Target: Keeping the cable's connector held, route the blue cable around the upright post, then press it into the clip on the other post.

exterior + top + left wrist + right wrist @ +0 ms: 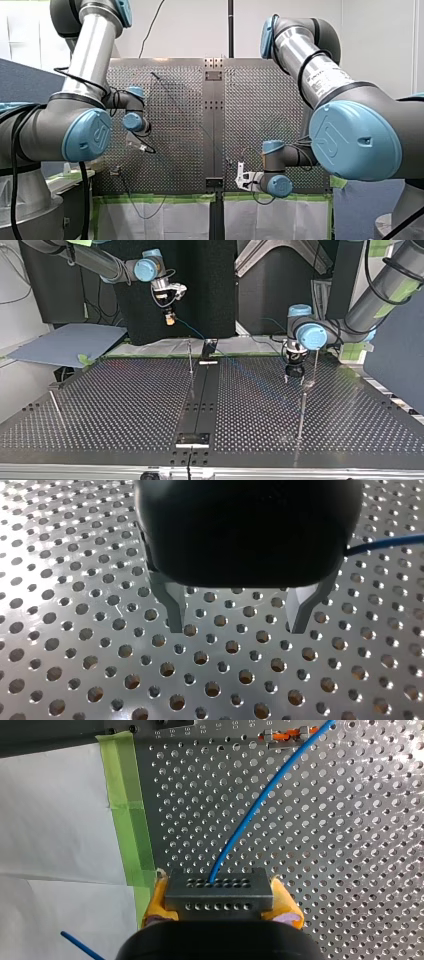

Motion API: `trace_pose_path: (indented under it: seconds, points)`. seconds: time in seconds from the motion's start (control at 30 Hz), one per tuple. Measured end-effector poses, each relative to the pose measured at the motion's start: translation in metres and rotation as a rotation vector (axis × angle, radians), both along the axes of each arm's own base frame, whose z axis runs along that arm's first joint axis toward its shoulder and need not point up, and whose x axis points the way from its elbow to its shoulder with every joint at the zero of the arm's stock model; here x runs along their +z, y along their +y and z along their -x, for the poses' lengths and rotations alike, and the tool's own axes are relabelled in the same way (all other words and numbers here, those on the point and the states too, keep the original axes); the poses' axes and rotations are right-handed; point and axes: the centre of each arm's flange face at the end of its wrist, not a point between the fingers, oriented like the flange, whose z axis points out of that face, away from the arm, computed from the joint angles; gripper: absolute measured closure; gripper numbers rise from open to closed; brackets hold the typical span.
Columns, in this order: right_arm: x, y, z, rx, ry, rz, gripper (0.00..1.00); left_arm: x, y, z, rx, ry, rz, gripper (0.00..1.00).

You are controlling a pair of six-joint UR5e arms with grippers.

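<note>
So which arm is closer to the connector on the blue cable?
My right arm. Its jaws are shut on the connector, held up off the table. My left arm is far off, its open jaws low over the table near a post.

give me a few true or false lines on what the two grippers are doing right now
1. My right gripper is shut on the connector. True.
2. My left gripper grips the cable. False: its fingers are open with only the table between them, and the cable passes beside it.
3. In the top view my left gripper is low by the table while my right gripper is held well above it. True.
4. My right gripper's pads are black. False: they are yellow.
</note>
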Motion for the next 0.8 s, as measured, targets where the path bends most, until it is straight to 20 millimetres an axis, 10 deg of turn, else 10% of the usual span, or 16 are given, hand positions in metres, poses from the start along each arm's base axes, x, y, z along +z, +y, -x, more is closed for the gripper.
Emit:
trace_pose_path:
  seconds: [0.8]
  points:
    - [-0.001,0.002,-0.002,0.005,0.001,-0.002,1.00,0.005,-0.017,0.014,-0.017,0.074,-0.246,0.00]
